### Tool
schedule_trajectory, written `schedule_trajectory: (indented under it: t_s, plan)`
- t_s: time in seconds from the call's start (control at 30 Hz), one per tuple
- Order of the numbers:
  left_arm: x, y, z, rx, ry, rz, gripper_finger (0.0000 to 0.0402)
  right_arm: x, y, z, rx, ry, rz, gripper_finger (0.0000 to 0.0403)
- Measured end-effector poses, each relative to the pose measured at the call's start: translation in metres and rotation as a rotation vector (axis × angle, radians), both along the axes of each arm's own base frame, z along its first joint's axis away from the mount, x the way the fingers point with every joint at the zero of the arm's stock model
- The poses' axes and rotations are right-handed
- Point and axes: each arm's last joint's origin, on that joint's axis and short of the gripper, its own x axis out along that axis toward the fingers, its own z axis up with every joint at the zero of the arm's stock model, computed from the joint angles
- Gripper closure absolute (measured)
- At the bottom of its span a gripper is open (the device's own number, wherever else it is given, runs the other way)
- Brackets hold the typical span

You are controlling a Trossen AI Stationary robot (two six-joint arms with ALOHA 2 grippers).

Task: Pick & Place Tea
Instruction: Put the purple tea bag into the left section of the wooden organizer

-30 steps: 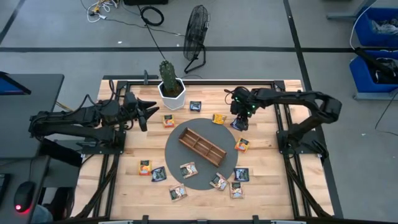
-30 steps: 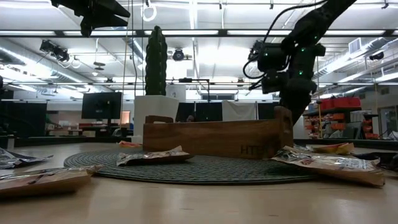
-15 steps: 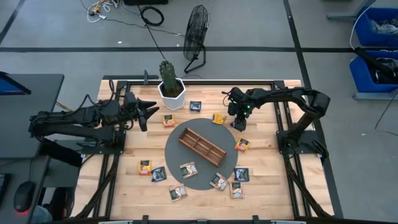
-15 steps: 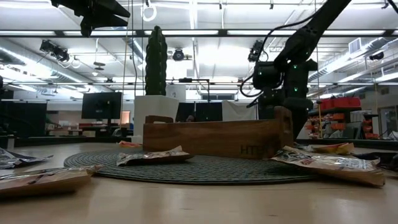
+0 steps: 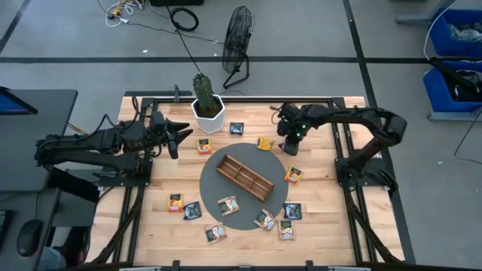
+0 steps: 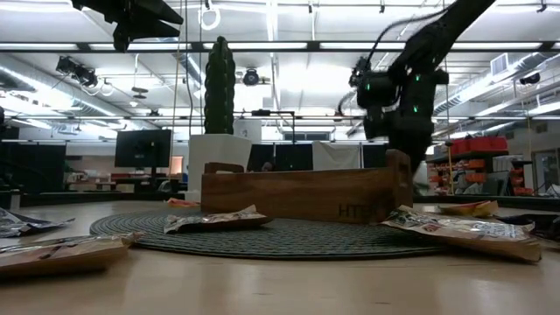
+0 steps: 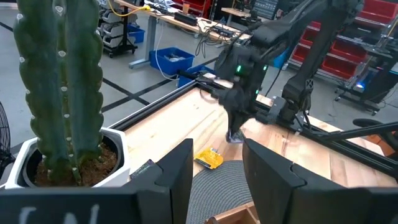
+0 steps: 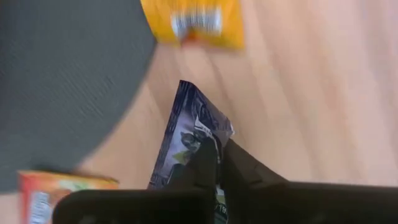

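R gripper (image 5: 289,145) has just snapped shut: a sec ago its fingers were wide, hovering over a dark tea packet (image 8: 189,140) near the far edge of the table (image 5: 316,218), R of centre, just off the round grey mat (image 5: 215,197). Now, in the R wrist view, both fingers (image 8: 205,163) are pinched together on that packet, which sits tilted on the wood w/ an orange packet (image 8: 194,22) lying flat beyond it. So the grab looks done but the lift hasn't begun: the arm is low yet in the low view (image 6: 398,105). Next job, I'd judge: carry it to the wooden tray (image 5: 245,177) at mat centre & drop it in a slot. Risk: thin packet held by one edge, could slip or swing.

L gripper (image 5: 175,134) waits near the far L corner beside the cactus (image 5: 203,92), fingers (image 7: 177,171) parted, nothing between them; no change there.

Rest of the tea lies loose: orange ones by the cactus pot (image 5: 204,146) & R edge (image 5: 293,175), more along the near edge (image 5: 215,232). Tray looks empty.
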Motion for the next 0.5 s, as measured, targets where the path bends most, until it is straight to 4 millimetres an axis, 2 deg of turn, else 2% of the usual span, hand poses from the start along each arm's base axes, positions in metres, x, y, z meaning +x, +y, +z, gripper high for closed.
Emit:
schedule_trajectory:
  t_s: [0.1, 0.23, 0.5]
  plan:
    - [0.0, 0.0, 0.0, -0.008, -0.005, 0.002, 0.0257, -0.001, 0.001, 0.027, -0.04, -0.102, -0.066, 0.0399]
    - [0.0, 0.0, 0.001, -0.008, -0.014, 0.002, 0.0257, -0.005, 0.003, 0.065, -0.084, -0.32, -0.205, 0.0401]
    - [0.002, 0.0, 0.013, 0.027, -0.132, -0.001, 0.0257, 0.0, 0.012, 0.141, -0.086, -0.946, -0.44, 0.0402]
